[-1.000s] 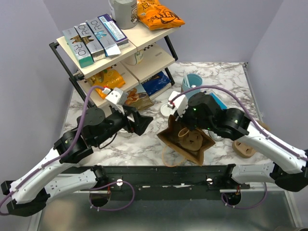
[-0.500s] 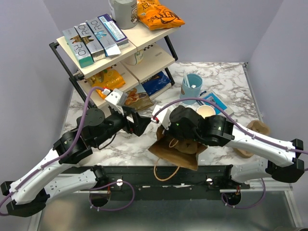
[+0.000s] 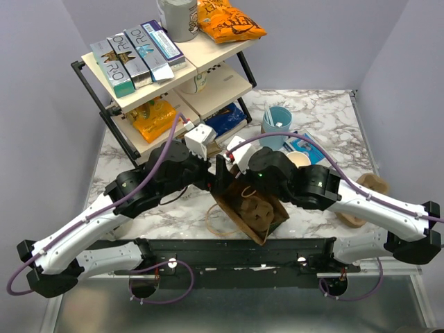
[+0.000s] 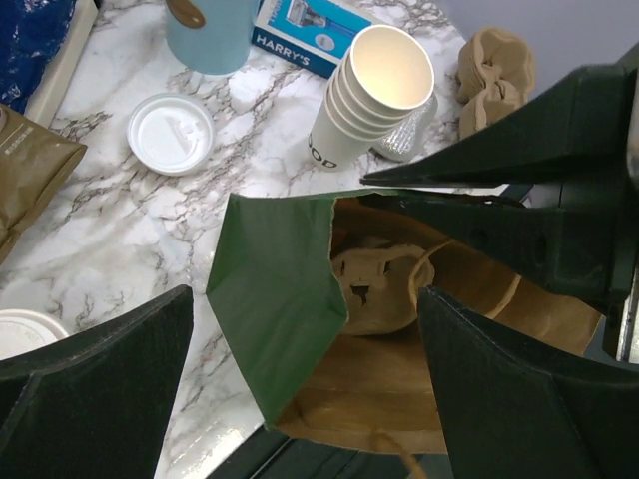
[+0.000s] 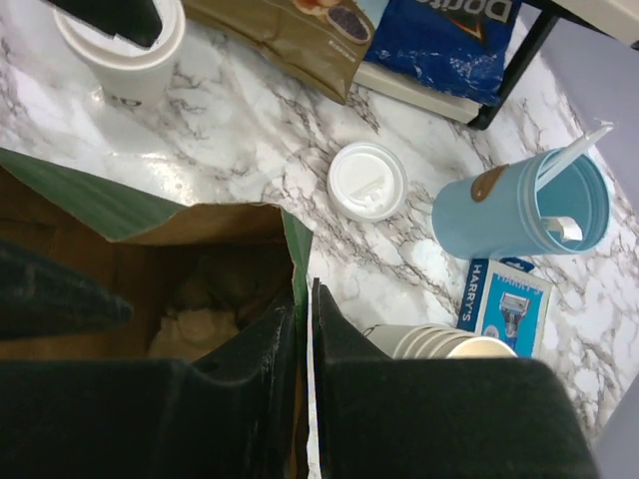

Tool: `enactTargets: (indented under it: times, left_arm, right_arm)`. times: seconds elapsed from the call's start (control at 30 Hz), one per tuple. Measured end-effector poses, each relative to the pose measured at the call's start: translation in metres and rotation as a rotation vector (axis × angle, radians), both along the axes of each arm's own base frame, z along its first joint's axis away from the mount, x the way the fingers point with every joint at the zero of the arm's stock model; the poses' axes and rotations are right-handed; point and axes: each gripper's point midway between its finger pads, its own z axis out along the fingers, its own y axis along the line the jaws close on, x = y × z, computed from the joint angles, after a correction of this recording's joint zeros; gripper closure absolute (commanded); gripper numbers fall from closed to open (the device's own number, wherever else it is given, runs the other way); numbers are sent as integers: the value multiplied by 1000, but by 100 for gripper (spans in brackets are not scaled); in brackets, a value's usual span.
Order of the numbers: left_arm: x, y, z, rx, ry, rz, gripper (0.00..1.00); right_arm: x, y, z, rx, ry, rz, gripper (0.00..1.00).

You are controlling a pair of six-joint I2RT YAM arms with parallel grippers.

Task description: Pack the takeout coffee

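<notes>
The takeout coffee (image 5: 120,55), a small cream cup with a white lid, stands on the marble at the top left of the right wrist view, partly behind a dark finger of the left gripper. In the top view the left arm hides it. The paper bag (image 3: 246,211), green outside and brown inside, lies tilted with its mouth open and a moulded cup carrier (image 4: 384,284) inside. My right gripper (image 5: 305,294) is shut on the bag's rim (image 5: 297,249). My left gripper (image 4: 305,294) is open, with the bag's green wall (image 4: 280,299) between its fingers.
A loose white lid (image 4: 171,133), a light blue cup with sticks (image 3: 277,121), a stack of lidless cream cups (image 4: 374,95) and a razor box (image 5: 509,299) lie behind the bag. A shelf rack (image 3: 139,83) with snacks stands at the back left. Brown carrier pieces (image 3: 361,201) lie right.
The right gripper has dragged the bag left and tilted its mouth toward the left arm. The left arm has swung right, bringing its open fingers around the bag's near wall.
</notes>
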Motion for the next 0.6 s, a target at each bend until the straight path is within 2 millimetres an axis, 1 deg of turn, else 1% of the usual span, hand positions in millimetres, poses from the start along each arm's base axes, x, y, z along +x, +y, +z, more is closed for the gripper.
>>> enactTargets:
  times: [0.1,0.23,0.27,0.33,0.43,0.47,0.53,0.57,0.6]
  left_arm:
    - [1,-3,-1,10,26,4,1]
    - [4,-8,-9,35,53,7,1]
    - [4,-9,-12,46,58,7,3]
    - [6,-10,-24,87,78,18,4]
    - [12,-10,-48,165,104,31,5]
    - [14,-10,-56,190,107,36,10]
    - [16,-10,-64,218,106,33,15]
    - [17,-10,-65,227,102,30,24]
    - [17,-11,-66,232,97,25,31]
  right_arm:
    - [3,-1,3,25,-2,-34,81]
    - [7,-4,2,36,0,-71,81]
    - [8,-5,1,40,2,-77,81]
    - [6,1,4,63,2,-63,81]
    - [6,0,10,90,-6,-63,81]
    - [4,2,12,103,-3,-49,82]
    - [0,7,15,126,5,-24,81]
    - [-2,8,17,137,10,-12,81]
    - [-2,9,17,144,15,-7,82]
